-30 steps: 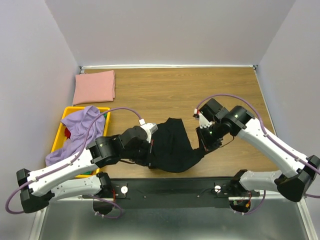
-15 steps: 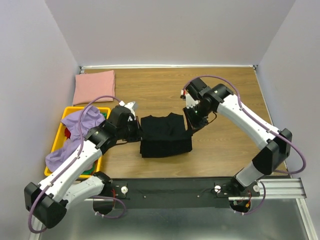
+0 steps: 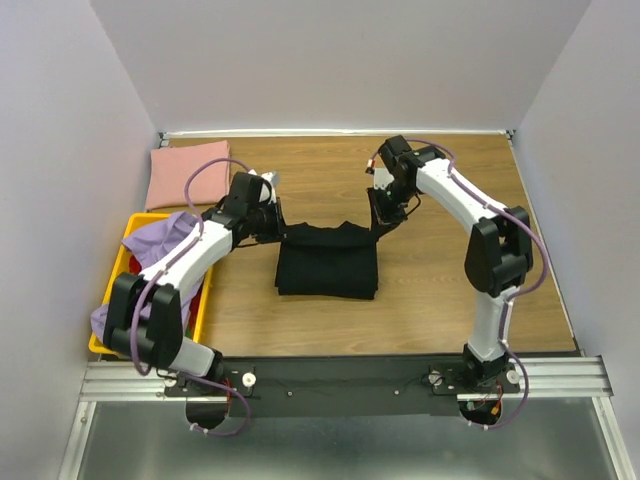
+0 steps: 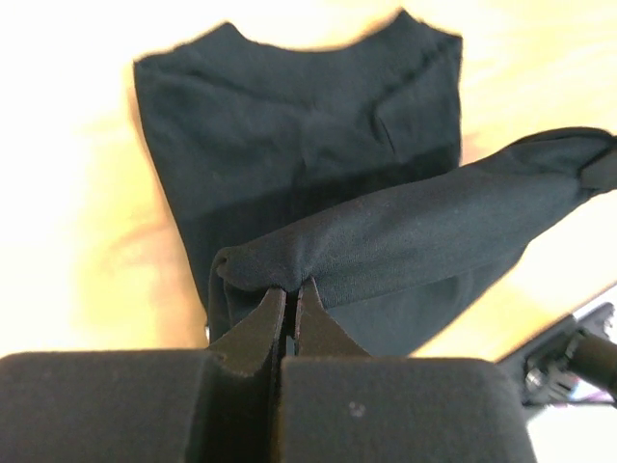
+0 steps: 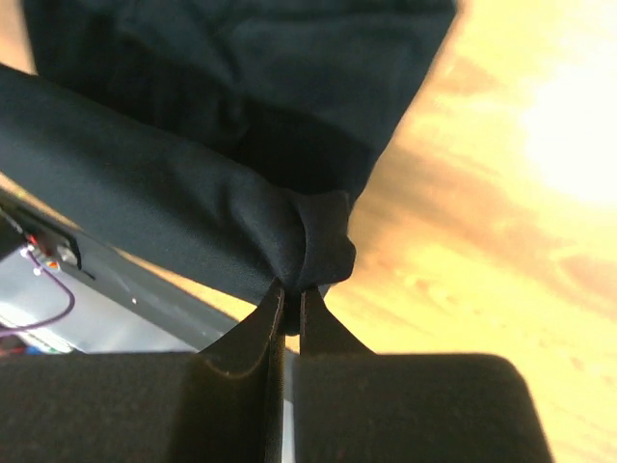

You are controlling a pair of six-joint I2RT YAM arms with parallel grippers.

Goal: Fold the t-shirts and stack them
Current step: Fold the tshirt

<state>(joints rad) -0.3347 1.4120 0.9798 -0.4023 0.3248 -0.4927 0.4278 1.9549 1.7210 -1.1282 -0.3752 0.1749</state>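
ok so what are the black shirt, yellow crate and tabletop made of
Black t-shirt: soft matte knit cloth, likely cotton; it drapes and bunches. Yellow crate: rigid plastic, judging by its bright even colour and hard rim. Table: wood grain, smooth with some glare, possibly laminate.

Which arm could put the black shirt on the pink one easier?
Probably left: the left gripper pinching the black shirt is nearest the folded pink shirt; the right gripper is farther off.

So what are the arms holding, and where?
The black t-shirt: left fingers and right fingers each pinch one end of its raised far edge.
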